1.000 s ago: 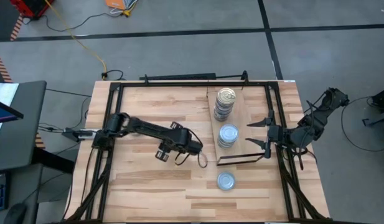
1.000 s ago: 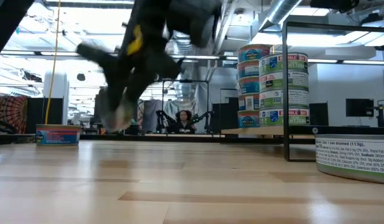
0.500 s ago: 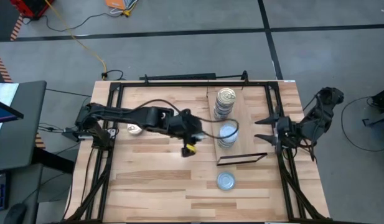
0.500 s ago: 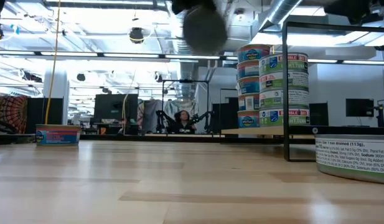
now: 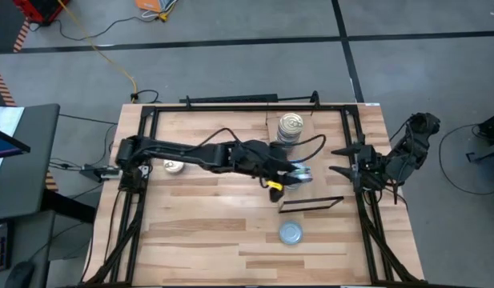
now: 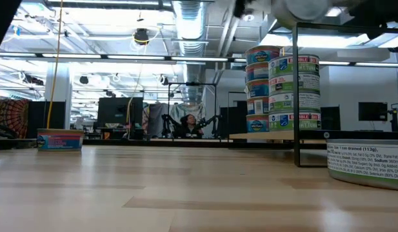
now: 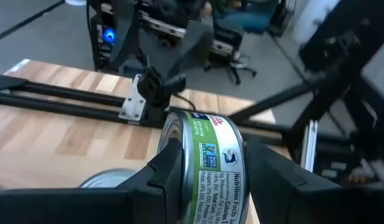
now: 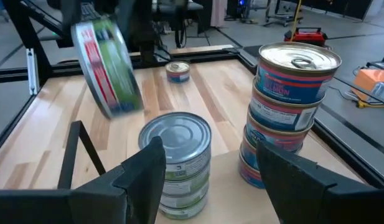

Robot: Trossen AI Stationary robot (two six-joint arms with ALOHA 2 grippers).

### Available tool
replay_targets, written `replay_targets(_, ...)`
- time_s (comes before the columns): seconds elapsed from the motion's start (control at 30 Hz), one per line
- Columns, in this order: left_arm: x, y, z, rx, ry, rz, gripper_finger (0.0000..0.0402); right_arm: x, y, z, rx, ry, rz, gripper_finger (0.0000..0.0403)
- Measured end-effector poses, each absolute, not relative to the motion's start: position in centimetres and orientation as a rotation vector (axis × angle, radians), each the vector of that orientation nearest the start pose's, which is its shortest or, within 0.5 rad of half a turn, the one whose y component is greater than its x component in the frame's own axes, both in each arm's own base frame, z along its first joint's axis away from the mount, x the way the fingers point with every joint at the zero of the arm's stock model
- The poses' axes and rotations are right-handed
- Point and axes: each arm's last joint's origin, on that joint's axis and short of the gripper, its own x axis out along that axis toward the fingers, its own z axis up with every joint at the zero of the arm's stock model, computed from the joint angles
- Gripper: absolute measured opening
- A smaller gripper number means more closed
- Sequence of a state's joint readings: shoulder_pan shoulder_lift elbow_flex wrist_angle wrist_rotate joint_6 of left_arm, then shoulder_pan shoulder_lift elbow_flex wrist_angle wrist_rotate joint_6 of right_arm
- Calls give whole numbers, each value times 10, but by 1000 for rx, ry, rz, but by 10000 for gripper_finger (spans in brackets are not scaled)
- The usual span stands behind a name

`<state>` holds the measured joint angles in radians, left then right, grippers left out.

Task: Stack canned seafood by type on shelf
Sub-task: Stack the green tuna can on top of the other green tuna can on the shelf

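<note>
1. Green-label tin (image 8: 107,68): showing motion-blurred in the right wrist view.
2. Foreground tin (image 6: 366,162): running off the low view's right edge.
3. Silver-topped stack (image 5: 299,178): lying mostly hidden beneath the left end effector (image 5: 288,178).

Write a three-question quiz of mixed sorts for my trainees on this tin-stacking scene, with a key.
1. True or false: the left gripper is shut on a green-labelled tin.
2. Multiple choice: where does the carried tin hang? A) over the gold-topped stack; B) over the silver-topped stack; C) beside the lone tin near the left arm's base.
3. Fill in: the right gripper waits with its fingers ____ beside the shelf.

Key: 1 true; 2 B; 3 open.
</note>
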<state>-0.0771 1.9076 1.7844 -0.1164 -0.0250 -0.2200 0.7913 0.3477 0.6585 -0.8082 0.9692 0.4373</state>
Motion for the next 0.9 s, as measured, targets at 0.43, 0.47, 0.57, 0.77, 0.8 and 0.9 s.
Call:
replay_targets(0.43, 483, -1, 331, -368, 130, -55, 135, 61, 28, 288, 59, 244, -230, 277)
replay_targets(0.47, 483, -1, 331, -363, 127, -53, 135, 61, 28, 288, 59, 244, -230, 277)
replay_targets(0.57, 482, -5, 334, -335, 105, -42, 136, 61, 28, 288, 59, 244, -230, 277)
replay_targets(0.77, 481, -20, 320, -299, 89, 3, 136, 61, 28, 288, 60, 243, -230, 277)
replay_targets(0.8, 480, -21, 314, -309, 77, 10, 136, 61, 28, 288, 61, 243, -230, 277)
replay_targets(0.9, 476, -20, 296, -370, 36, -6, 136, 61, 28, 289, 67, 238, -228, 277)
